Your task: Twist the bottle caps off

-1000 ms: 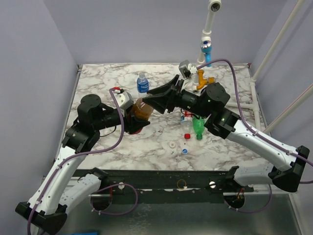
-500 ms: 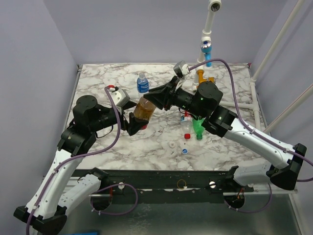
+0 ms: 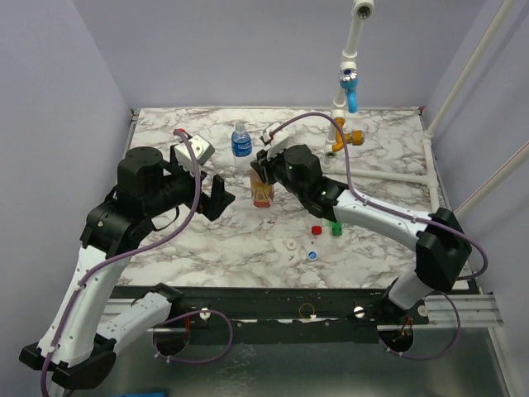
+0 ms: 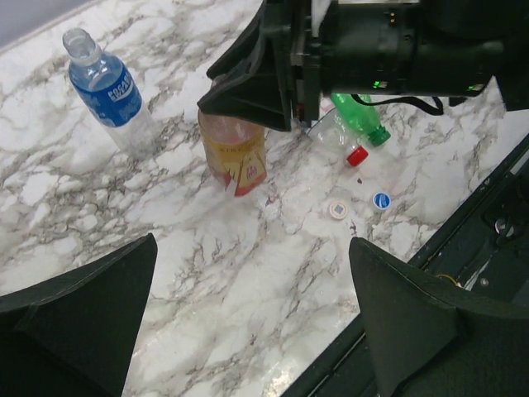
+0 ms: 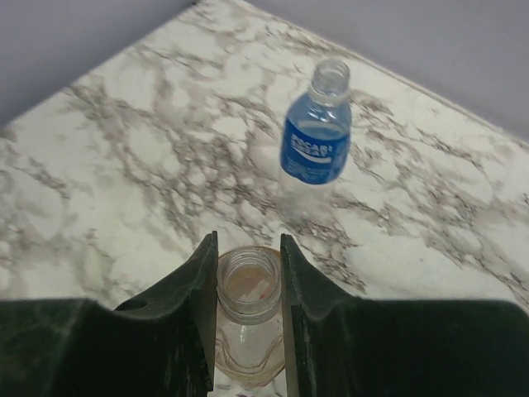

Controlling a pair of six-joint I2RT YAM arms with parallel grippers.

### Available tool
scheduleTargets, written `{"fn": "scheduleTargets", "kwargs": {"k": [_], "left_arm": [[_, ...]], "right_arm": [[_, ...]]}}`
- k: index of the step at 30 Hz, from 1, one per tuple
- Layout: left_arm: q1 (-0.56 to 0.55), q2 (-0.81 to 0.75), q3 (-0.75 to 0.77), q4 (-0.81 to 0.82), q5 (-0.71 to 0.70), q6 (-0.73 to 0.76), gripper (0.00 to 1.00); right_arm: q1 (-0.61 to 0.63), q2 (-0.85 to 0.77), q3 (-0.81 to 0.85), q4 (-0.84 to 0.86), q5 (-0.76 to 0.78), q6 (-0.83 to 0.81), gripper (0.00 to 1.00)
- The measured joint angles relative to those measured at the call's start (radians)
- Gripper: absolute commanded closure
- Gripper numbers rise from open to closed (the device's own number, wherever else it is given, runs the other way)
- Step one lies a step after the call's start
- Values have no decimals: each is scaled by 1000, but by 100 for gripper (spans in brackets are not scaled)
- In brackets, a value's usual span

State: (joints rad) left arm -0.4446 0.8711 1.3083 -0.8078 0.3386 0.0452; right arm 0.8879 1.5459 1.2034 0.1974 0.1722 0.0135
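Observation:
My right gripper point(image 3: 263, 170) point(image 5: 248, 245) is shut on the neck of the amber bottle point(image 3: 262, 193) point(image 4: 234, 153) point(image 5: 246, 285). That bottle is upright over mid-table and its mouth is open, with no cap. Behind it stands the blue-label bottle point(image 3: 240, 141) point(image 4: 106, 81) point(image 5: 316, 136), also uncapped. My left gripper point(image 3: 216, 197) point(image 4: 252, 245) hangs open and empty, to the left of the amber bottle. A green bottle point(image 4: 357, 117) and a clear bottle point(image 4: 333, 133) with a red cap point(image 3: 316, 229) point(image 4: 357, 155) at its end lie under the right arm. A white cap point(image 3: 289, 246) point(image 4: 337, 209) and a bluish-white cap point(image 3: 312, 255) point(image 4: 381, 200) lie loose.
An orange pipe fitting point(image 3: 352, 136) and a blue one point(image 3: 351, 88) sit on a white pipe at the back right. More white pipes point(image 3: 395, 177) run along the right side. The table's black front rail point(image 3: 281, 302) lies close to the loose caps.
My left gripper opened, let go of the amber bottle and drew back left. My right gripper shut on its neck, carried it toward the back and is lowering it upright.

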Motion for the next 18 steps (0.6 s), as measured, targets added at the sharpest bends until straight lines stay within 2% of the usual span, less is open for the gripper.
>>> {"fn": "scheduleTargets", "kwargs": {"k": [6, 13, 18], "left_arm": [[0, 63, 42, -89, -29, -5, 1], [0, 26, 23, -114, -40, -11, 1], [0, 10, 17, -114, -40, -10, 1]], "right_arm": [[-50, 124, -26, 113, 81, -63, 91], [-92, 211, -26, 277, 122, -86, 93], [-130, 280, -26, 323, 136, -92, 93]]}}
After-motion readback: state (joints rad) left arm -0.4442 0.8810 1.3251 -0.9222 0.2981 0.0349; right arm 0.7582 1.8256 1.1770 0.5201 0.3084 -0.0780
